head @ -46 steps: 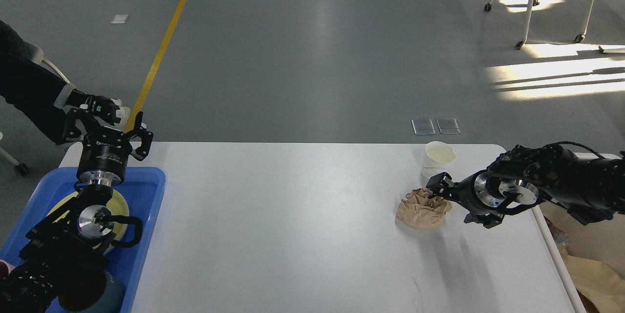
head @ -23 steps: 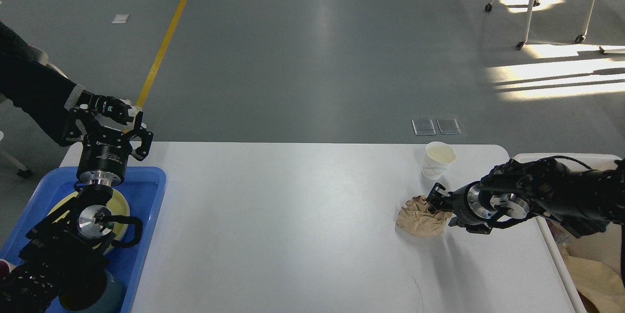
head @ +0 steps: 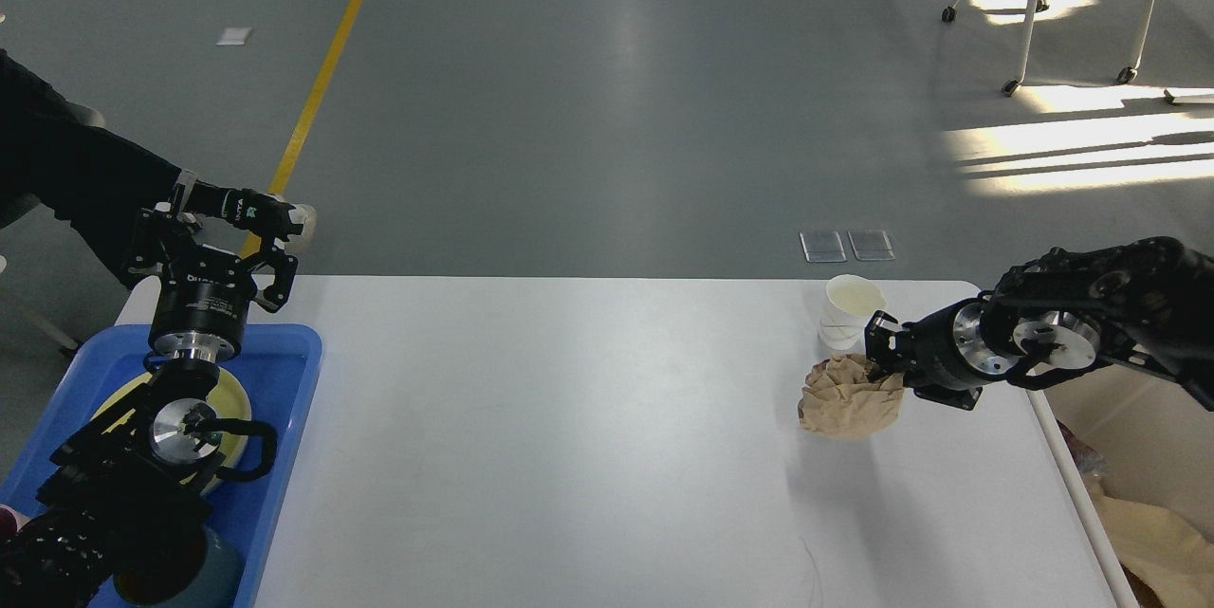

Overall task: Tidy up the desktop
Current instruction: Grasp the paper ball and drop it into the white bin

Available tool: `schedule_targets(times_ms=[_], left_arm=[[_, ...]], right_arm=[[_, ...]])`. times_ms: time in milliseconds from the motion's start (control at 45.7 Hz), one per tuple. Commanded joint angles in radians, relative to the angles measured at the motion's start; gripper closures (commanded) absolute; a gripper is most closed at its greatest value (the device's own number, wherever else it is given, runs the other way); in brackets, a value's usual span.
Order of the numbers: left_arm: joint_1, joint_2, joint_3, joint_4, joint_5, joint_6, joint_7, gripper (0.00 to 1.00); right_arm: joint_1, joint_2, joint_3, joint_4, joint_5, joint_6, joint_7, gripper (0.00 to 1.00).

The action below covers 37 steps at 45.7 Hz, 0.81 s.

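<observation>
- Right gripper (head: 882, 357): jaws closed on the top of the crumpled brown paper (head: 847, 396); the wad hangs from the fingers, its shadow lying on the surface below.
- White paper cup (head: 847, 311) stands upright just behind the wad, near the far right corner, close to the right gripper; contact between them is unclear.
- Left gripper (head: 211, 248): jaws spread apart, nothing between them, over the far edge of the blue tray (head: 285, 418).
- Blue tray sits on the left end of the table and holds a yellow dish (head: 232, 399), mostly hidden by the left arm, with a dark teal cup (head: 213, 575) at the near edge.
- The desktop (head: 569, 437): white, spans most of the view, bare through the middle between tray and wad.
- Cream bin (head: 1129, 466) just beside the table's right edge, brown paper inside.
</observation>
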Motion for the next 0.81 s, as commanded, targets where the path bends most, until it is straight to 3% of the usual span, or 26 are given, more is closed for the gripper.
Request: schedule_targets(times_ms=[0,197,416,591,788], left_arm=[[0.0,0.0,0.0,0.0,0.0,0.0,0.0,0.03],[0.0,0.0,0.0,0.0,0.0,0.0,0.0,0.03],[0.0,0.0,0.0,0.0,0.0,0.0,0.0,0.03],[0.0,0.0,0.0,0.0,0.0,0.0,0.0,0.03],[0.0,0.0,0.0,0.0,0.0,0.0,0.0,0.03]], right_arm=[[0.14,-0.101,-0.018,0.078,-0.002,0.047,-0.001,1.0],[0.456,-0.22,-0.103,0.101,0.0,0.185,-0.001,1.0],[0.725,-0.249,-0.21,0.1,-0.002,0.26,-0.001,1.0],[0.693,-0.25,-0.248,0.078,-0.006,0.237,-0.001,1.0],[0.416,-0.287,-0.255,-0.133,-0.005,0.124,-0.001,1.0]])
